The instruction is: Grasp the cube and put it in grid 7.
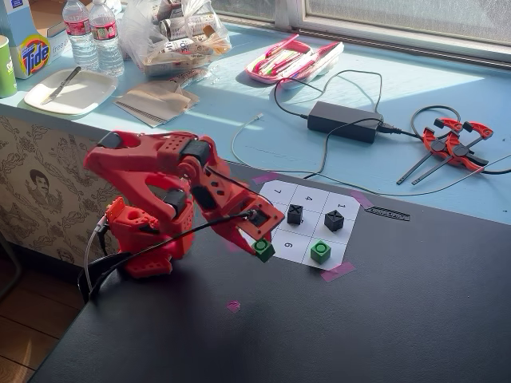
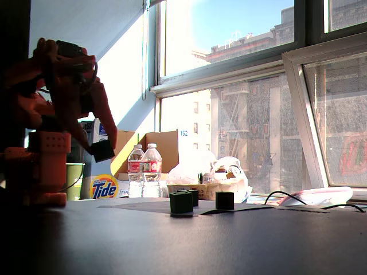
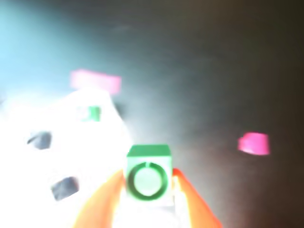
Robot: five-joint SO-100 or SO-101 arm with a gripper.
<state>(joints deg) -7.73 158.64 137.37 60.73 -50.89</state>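
The red gripper point(image 1: 257, 244) holds the green cube point(image 1: 263, 250) between its jaws, lifted clear of the black table point(image 1: 383, 319), as a fixed view from the side shows point(image 2: 103, 150). In a fixed view from above, the cube hangs over the near edge of the paper grid point(image 1: 307, 223), whose corner cell marked 7 point(image 1: 277, 191) sits bare. A second green cube point(image 1: 320, 252) and two black cubes point(image 1: 295, 214) rest on the grid.

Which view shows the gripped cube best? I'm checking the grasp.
The wrist view: the cube sits large between the hand's orange fingers, though blurred. Both fixed views show it small; one is backlit.
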